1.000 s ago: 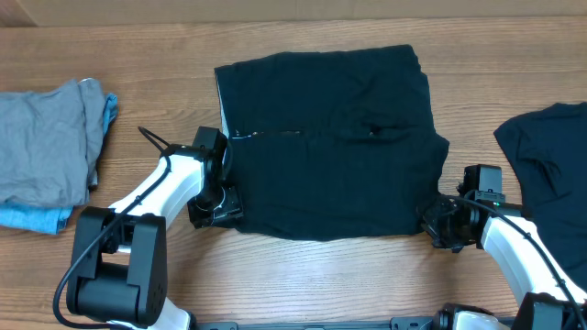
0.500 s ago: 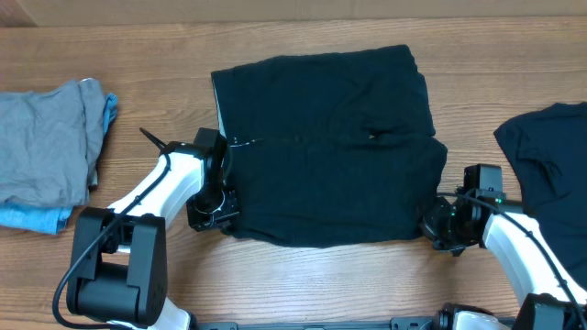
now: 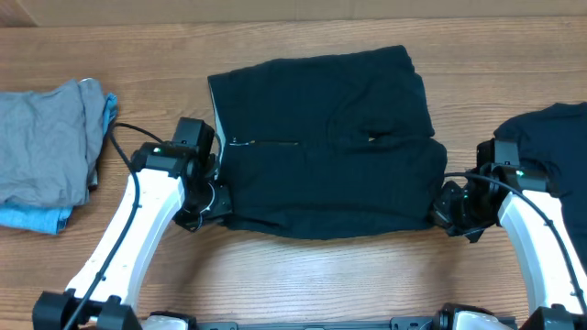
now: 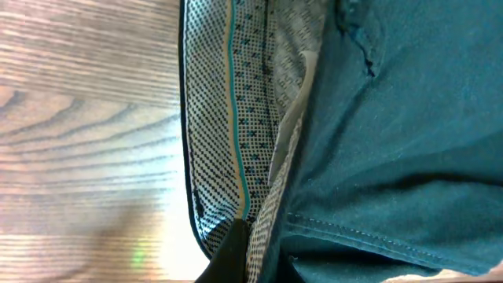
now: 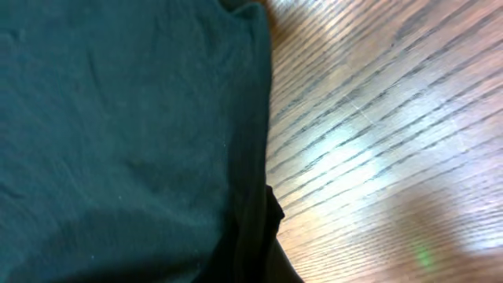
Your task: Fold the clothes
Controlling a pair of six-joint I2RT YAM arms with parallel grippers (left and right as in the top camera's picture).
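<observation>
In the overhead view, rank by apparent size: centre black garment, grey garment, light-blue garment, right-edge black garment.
Centre black garment
Grey garment and right-edge black garment: too close, latter cropped
Light-blue garment, mostly covered

White arm links (image 3: 138, 225), black joints (image 3: 193, 137), black cables (image 3: 126, 130)

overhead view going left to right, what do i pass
grey garment → left gripper → middle black garment → right gripper → second black garment

Folded garment (image 3: 326, 137) lies centre of table (image 3: 303, 284), left gripper (image 3: 216, 200) at its near-left corner, right gripper (image 3: 446, 207) at near-right. Second garment (image 3: 550, 147) at right edge; garment stack (image 3: 46, 147) far left.
</observation>
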